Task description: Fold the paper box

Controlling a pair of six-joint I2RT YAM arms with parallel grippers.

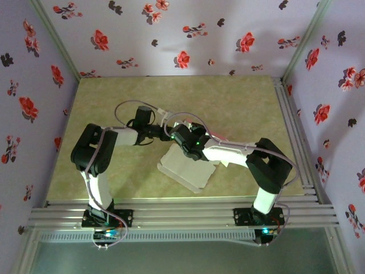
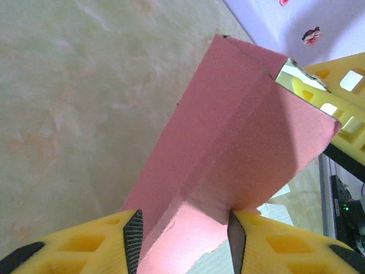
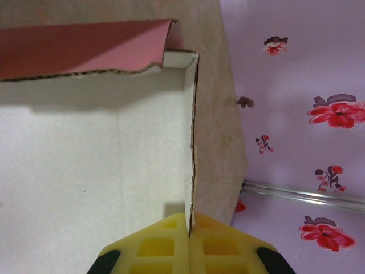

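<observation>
While the paper box (image 1: 188, 170) lies near the middle of the worktop (image 1: 239, 103), we see the left claw (image 2: 184, 242) part open around its folded pink panel (image 2: 228, 142) (not yet gripping it (image 2: 134, 240)), and the right claw (image 3: 189, 231) pressed together on the edge of a thin upright wall (image 3: 193, 142).

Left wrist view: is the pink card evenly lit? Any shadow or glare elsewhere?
Left wrist: no, a diagonal shadow darkens the paper box at right; right wrist: its pink flap shades the white face below; top external: glare streaks the table along its near edge.
</observation>
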